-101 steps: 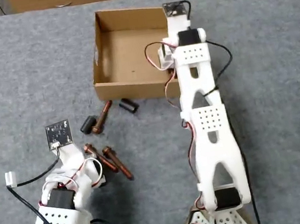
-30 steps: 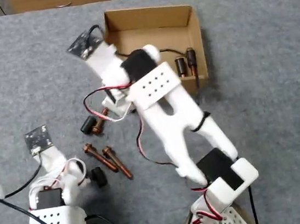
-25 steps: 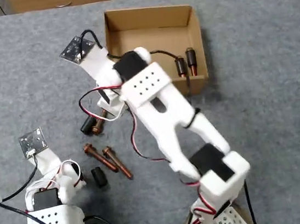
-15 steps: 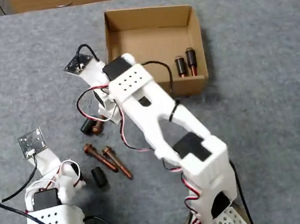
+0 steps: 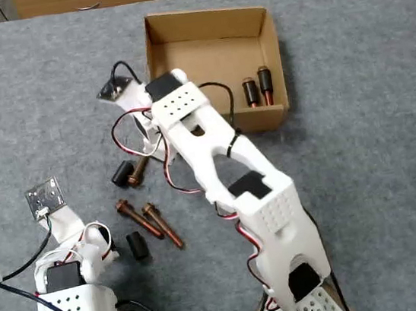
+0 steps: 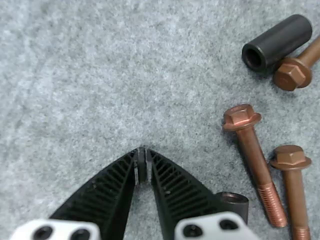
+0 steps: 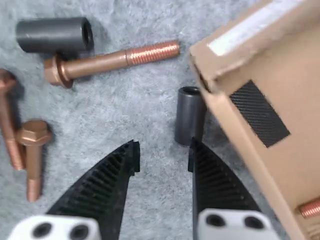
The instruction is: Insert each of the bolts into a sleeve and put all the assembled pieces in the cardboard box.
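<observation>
The cardboard box (image 5: 206,27) stands at the back with two assembled pieces (image 5: 258,90) lying inside by its right wall. My right gripper (image 7: 162,150) is open, low over a dark sleeve (image 7: 190,122) that lies against the box's outer corner (image 7: 260,105). Close by lie a copper bolt (image 7: 110,62) and a second sleeve (image 7: 52,35). My left gripper (image 6: 142,167) is shut on nothing, just above the carpet. Two bolts (image 6: 252,155) lie side by side near it, and a third sleeve (image 6: 232,200) sits behind one finger.
The table is covered in grey carpet (image 5: 376,149). The right arm (image 5: 216,162) slants from the front centre to the box's left side, over the loose parts. The left arm (image 5: 72,288) sits at the front left. Open carpet lies to the right of the box.
The right arm swung left from over the box and rose a little beside its left front corner. The box now sits further right with two assembled pieces inside. The left arm drew back slightly.
</observation>
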### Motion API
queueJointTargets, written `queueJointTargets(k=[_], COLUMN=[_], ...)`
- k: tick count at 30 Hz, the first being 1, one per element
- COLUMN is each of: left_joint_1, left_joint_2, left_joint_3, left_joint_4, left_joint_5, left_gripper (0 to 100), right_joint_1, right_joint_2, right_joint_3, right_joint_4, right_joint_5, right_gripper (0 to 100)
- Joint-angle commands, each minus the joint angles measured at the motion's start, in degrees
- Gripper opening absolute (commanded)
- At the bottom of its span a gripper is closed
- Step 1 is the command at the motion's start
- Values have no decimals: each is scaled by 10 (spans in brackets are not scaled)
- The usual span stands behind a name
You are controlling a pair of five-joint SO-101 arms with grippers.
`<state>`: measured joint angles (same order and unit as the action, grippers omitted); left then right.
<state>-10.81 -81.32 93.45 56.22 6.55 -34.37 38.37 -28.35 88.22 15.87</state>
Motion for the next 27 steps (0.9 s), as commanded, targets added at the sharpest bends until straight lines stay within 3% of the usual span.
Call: queueJointTargets(k=[1, 11, 27], left_joint_1=[-11, -11, -12], left_joint_2=[-4, -5, -5], left_joint_3=[-25, -25, -22], left_joint_4=[2, 1, -20], left_joint_5=[-6, -5, -5], left_gripper=[19, 19, 19], right_joint_1=[9, 51, 50], right_joint_2=[11, 78, 147], right_joint_3=[-43, -119, -124], right_joint_4=[4, 6, 0], right_joint_5=[13, 13, 14], right_gripper=[160, 160, 158])
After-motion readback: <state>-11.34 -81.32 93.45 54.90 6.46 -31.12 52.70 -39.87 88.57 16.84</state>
